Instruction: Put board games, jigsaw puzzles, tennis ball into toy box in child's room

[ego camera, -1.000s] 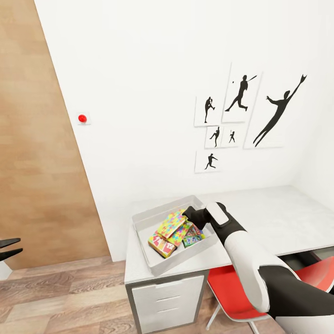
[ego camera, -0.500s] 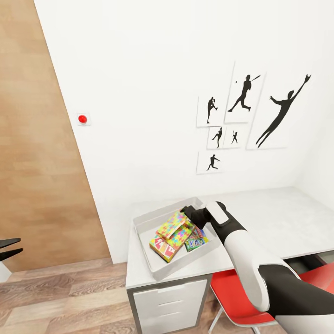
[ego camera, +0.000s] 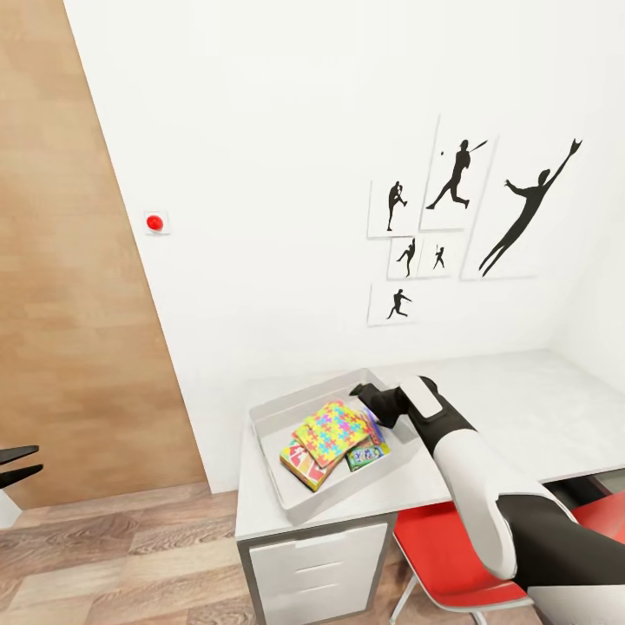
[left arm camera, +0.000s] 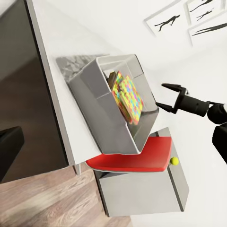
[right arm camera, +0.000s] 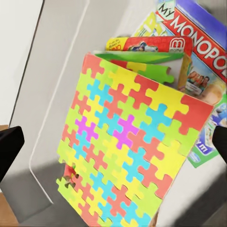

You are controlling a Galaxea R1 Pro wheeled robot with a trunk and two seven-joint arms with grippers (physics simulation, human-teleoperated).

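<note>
Directly below open fingers [left arm camera: 166, 96]: jigsaw puzzle [right arm camera: 127, 142].

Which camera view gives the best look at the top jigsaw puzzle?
The right wrist view: the puzzle is close and its pieces are plain. The head view shows it small, lying in the toy box. The left wrist view shows it foreshortened.

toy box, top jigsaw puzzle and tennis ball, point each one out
toy box [ego camera: 271, 413]: head view, on its bare rear rim.
jigsaw puzzle [right arm camera: 125, 142]: right wrist view, on the middle of its top face.
tennis ball [left arm camera: 175, 161]: left wrist view, on the ball's centre, beside the red chair seat.
</note>
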